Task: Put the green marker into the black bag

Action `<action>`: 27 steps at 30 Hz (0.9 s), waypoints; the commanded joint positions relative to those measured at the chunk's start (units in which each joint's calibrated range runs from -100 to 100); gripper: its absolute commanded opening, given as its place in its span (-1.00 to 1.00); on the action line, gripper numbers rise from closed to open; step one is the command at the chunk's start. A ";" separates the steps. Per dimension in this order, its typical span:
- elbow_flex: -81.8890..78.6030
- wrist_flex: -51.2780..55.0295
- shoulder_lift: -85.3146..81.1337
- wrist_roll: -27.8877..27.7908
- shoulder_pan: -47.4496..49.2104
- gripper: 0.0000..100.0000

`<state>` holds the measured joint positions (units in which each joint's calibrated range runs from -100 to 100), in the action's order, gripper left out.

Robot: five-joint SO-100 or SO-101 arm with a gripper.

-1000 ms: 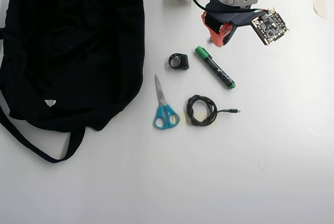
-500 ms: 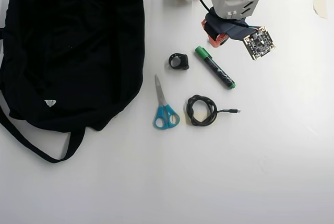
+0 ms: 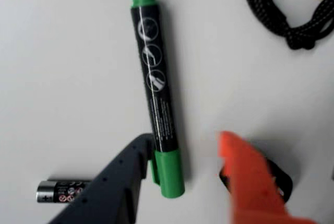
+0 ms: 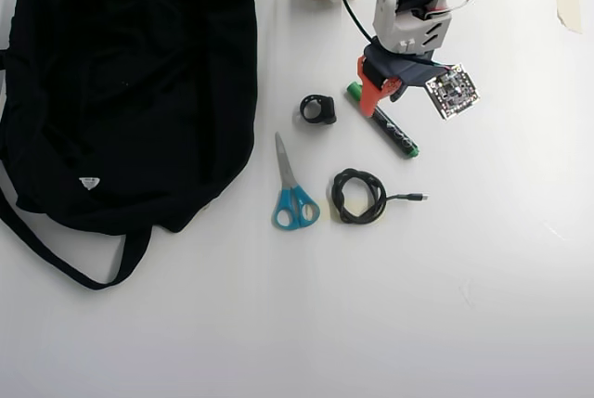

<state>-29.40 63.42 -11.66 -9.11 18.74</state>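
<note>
Gripper [image 3: 180, 151] jaws are spread wide and nothing is held; the green marker [image 3: 157, 91] is seen lying flat on the white table [image 3: 62, 78], its capped end between the dark and orange fingers. Beside the dark finger, a small battery [image 3: 57, 191] is seen. In the overhead view, the black bag [image 4: 130, 83] is shown well apart, left of the gripper, beyond a small black ring [image 4: 317, 109].

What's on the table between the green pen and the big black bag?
In the overhead view, a small black ring-shaped thing lies between the green marker and the black bag.
</note>
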 commanded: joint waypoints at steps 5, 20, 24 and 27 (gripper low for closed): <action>-4.38 -2.52 -0.87 0.09 0.49 -0.40; -7.61 -5.11 -0.45 1.35 3.48 -0.34; -6.81 -6.40 3.37 1.35 3.93 -0.34; -6.81 -11.31 6.69 1.40 4.30 -0.34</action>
<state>-37.19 56.81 -7.35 -7.79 22.48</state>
